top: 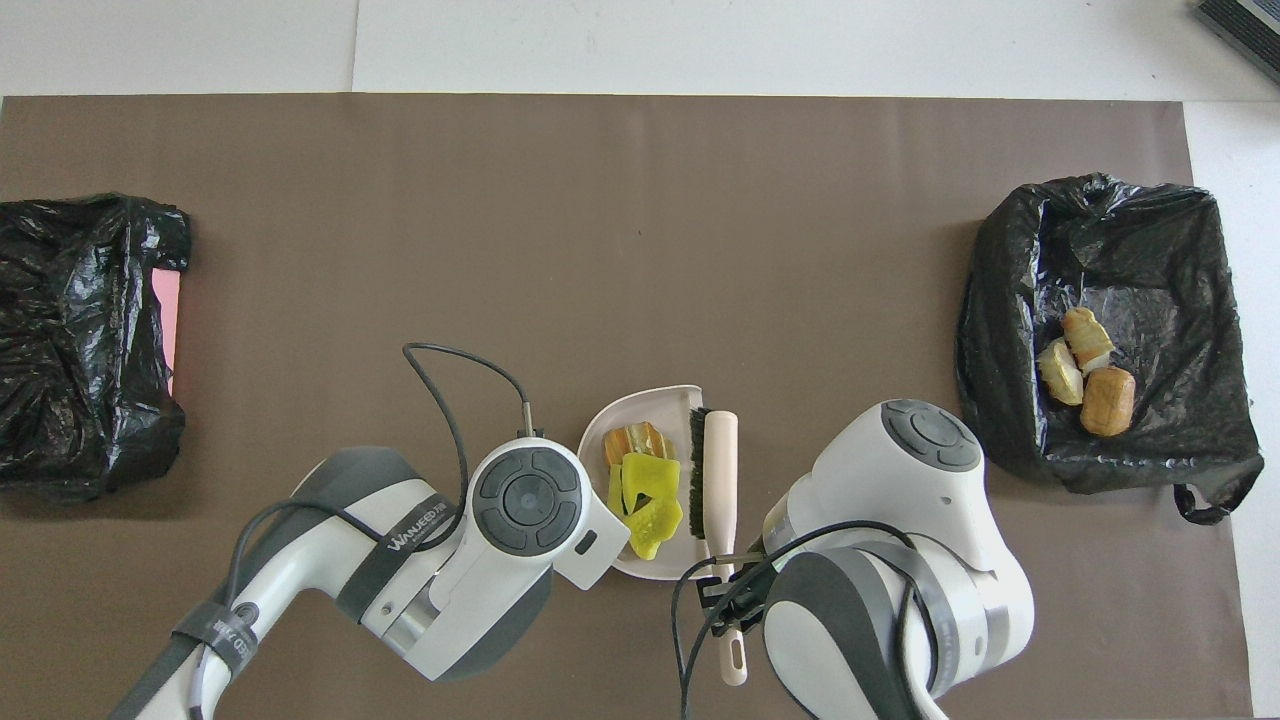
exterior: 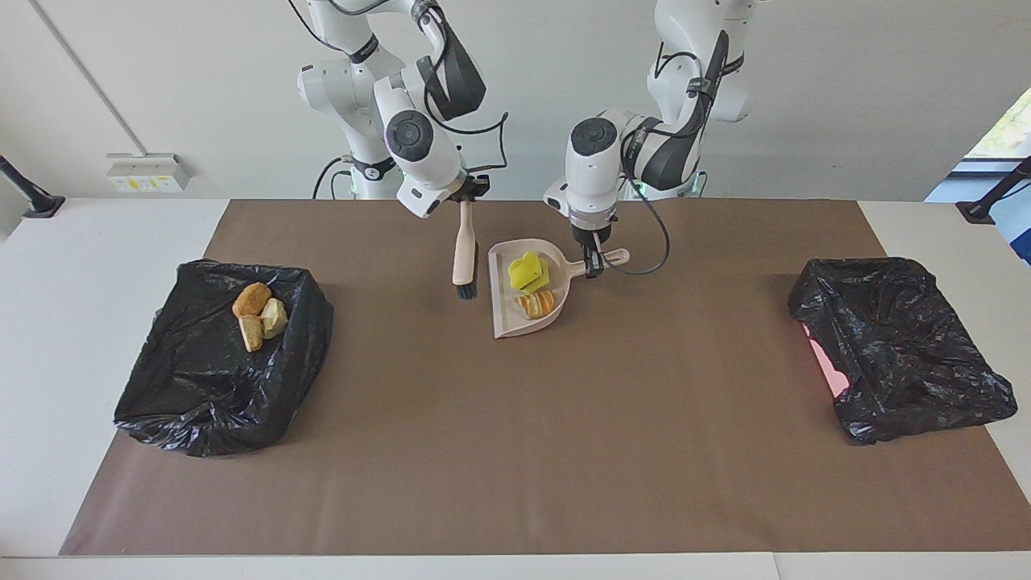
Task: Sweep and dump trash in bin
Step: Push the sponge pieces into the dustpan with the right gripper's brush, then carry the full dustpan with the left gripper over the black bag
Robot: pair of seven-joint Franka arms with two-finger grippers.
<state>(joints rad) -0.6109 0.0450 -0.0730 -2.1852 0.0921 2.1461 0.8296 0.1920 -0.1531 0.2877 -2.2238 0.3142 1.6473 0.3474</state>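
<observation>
The pink dustpan [exterior: 510, 321] is held up off the brown mat near the robots. It holds trash: bright yellow chunks [exterior: 529, 272] and a tan-orange piece [exterior: 536, 304], which also show in the overhead view [top: 645, 495]. My left gripper [exterior: 594, 262] is shut on the dustpan's handle. My right gripper [exterior: 468, 193] is shut on the brush [exterior: 464, 246], held roughly level with its bristles down beside the pan's open edge. Three more tan pieces [exterior: 258, 314] lie in the black-lined bin [exterior: 201, 403] at the right arm's end.
A second black-lined bin [exterior: 902, 346] with a pink wall showing stands at the left arm's end of the mat [exterior: 515, 451]. A cable loops from the left wrist over the mat beside the dustpan handle.
</observation>
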